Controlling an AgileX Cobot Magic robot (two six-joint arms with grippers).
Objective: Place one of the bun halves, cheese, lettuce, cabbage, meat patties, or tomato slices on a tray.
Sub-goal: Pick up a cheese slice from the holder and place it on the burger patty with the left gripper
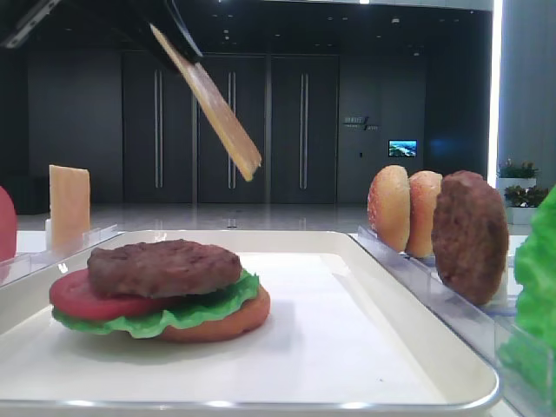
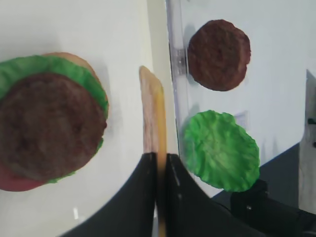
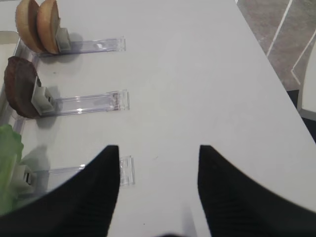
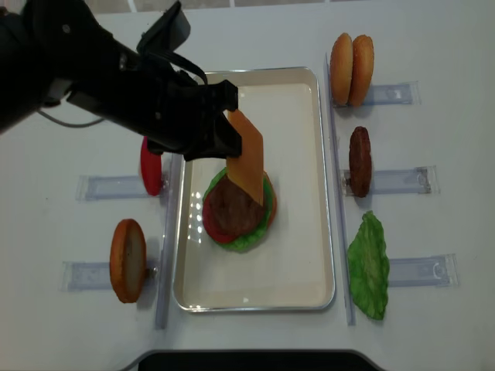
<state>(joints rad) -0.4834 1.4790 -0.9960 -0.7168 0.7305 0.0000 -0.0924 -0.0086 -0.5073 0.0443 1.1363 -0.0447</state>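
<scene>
My left gripper (image 4: 224, 127) is shut on a thin yellow-orange cheese slice (image 4: 246, 154), which hangs tilted above the white tray (image 4: 298, 154). In the left wrist view the fingers (image 2: 148, 173) pinch the cheese (image 2: 152, 113) edge-on. Below it on the tray lies a stack of bun half, lettuce, tomato slice and meat patty (image 4: 232, 205); the patty (image 1: 163, 265) is on top. The cheese (image 1: 208, 100) is not touching the stack. My right gripper (image 3: 158, 147) is open over bare table with nothing between its fingers. Cabbage is out of view.
Clear racks right of the tray hold two bun halves (image 4: 352, 58), a patty (image 4: 360, 161) and a lettuce leaf (image 4: 370, 263). Left racks hold a tomato slice (image 4: 151, 166), a bun half (image 4: 128, 259) and another cheese slice (image 1: 69, 204).
</scene>
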